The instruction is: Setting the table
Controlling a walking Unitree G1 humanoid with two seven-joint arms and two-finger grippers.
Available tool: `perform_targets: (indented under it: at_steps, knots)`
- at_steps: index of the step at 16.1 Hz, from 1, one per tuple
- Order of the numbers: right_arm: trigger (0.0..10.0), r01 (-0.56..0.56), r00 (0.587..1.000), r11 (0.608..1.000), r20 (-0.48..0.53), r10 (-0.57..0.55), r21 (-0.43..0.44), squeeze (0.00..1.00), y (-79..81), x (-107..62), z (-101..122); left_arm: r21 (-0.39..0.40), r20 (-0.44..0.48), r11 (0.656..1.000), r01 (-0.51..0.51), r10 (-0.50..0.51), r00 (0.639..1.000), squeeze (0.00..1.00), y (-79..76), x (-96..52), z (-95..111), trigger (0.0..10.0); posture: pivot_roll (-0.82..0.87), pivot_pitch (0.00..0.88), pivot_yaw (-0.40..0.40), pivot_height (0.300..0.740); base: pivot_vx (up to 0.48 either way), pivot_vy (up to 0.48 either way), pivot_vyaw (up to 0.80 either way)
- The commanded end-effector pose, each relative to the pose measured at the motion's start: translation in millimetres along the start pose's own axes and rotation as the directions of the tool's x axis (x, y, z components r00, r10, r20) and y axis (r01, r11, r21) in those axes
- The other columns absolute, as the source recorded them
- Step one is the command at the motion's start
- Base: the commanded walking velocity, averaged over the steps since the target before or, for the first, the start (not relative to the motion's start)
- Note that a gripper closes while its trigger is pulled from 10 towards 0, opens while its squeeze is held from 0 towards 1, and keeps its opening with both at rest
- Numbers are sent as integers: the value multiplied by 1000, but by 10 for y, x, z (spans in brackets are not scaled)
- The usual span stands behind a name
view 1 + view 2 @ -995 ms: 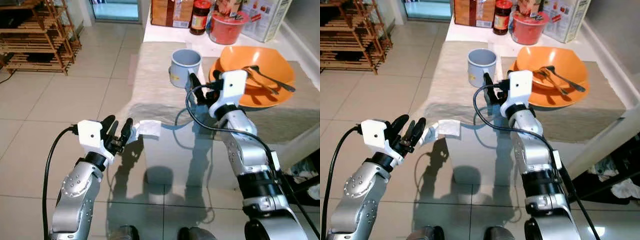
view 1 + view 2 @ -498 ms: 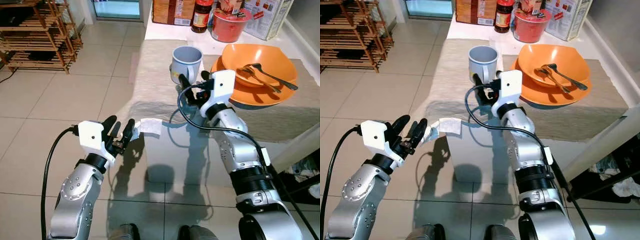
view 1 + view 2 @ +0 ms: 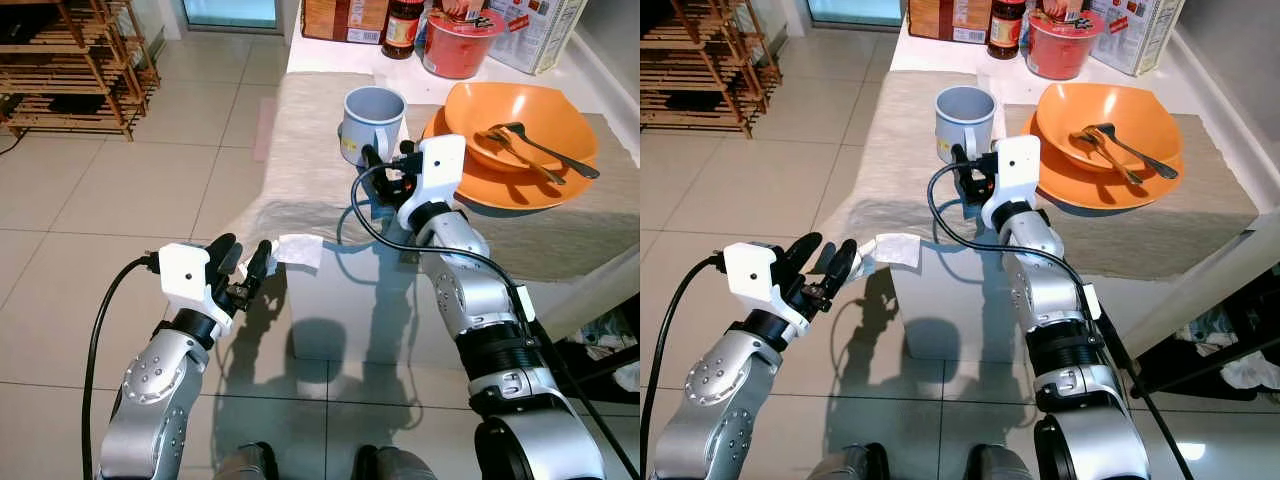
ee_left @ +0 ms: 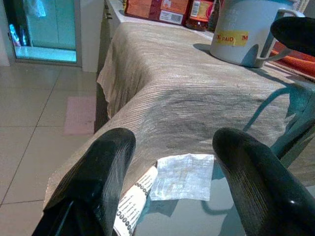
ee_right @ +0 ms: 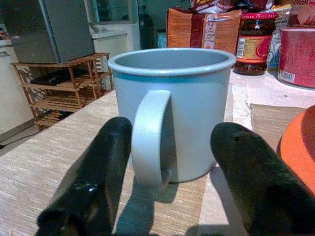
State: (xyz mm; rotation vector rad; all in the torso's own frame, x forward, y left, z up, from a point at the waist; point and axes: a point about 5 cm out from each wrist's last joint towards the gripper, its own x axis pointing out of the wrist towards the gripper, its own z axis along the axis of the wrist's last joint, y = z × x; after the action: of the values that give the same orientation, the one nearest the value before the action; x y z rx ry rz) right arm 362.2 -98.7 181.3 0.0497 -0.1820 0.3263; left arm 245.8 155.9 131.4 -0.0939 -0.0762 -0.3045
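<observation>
A grey-blue mug point(image 3: 373, 120) stands upright on the beige table runner point(image 3: 310, 170), its handle turned toward me. My right gripper point(image 3: 388, 160) is open just short of the mug. In the right wrist view the mug's handle point(image 5: 150, 137) sits between the two black fingers point(image 5: 88, 191), untouched. To the right, an orange bowl point(image 3: 520, 120) on an orange plate holds a fork and a spoon point(image 3: 510, 150). My left gripper point(image 3: 245, 262) is open below the runner's hanging corner, close to its white tag point(image 3: 298, 250); the same tag point(image 4: 182, 177) lies between its fingers in the left wrist view.
A red tub point(image 3: 460, 45), a jar point(image 3: 402, 25) and cartons point(image 3: 340, 18) stand at the table's far end. A wooden rack point(image 3: 70, 60) is on the tiled floor at the far left. The table's near side point(image 3: 400, 290) is a white panel.
My right gripper has shifted slightly left beside the mug, so that its fingers now flank the handle. The left arm has barely moved.
</observation>
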Motion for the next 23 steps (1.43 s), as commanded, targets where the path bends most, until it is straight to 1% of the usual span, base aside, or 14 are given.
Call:
perform_targets:
  at_steps: [1,3,6,9,15,21,22,23]
  knots:
    - [0,-17,1000,1000,23,17,9,0,30,40,62,16,1,1000,-7,7,1000,0,-7,-22,21,10000,-57,158,-10,740,0,0,0]
    - [0,-28,999,1000,27,28,8,0,61,52,71,15,0,1000,-13,13,1000,0,-8,-18,16,10000,-58,154,-13,740,0,0,0]
    - [0,-10,1000,1000,7,10,-6,0,29,46,40,13,2,1000,-14,14,1000,0,-10,-9,19,10000,-62,152,-13,740,0,0,0]
    - [0,10,1000,1000,11,-10,-12,0,-14,49,60,13,4,1000,-13,13,1000,0,-5,8,24,10000,-68,148,-10,740,0,0,0]
    - [0,7,1000,1000,18,-6,-12,0,-11,59,83,15,13,1000,-15,15,1000,0,-1,31,40,10000,-71,144,-11,740,0,0,0]
    - [0,21,999,1000,25,-21,-9,0,-44,62,105,24,10,1000,-17,17,1000,0,12,50,35,10000,-76,139,-8,740,0,0,0]
    - [0,25,999,1000,36,-25,3,0,-45,59,118,27,7,999,-17,17,1000,0,14,56,31,10000,-74,137,-6,740,0,0,0]
    - [0,-3,995,997,102,-4,73,0,-15,62,219,34,8,999,-21,21,1000,0,20,65,35,10000,-74,135,-4,740,0,0,0]
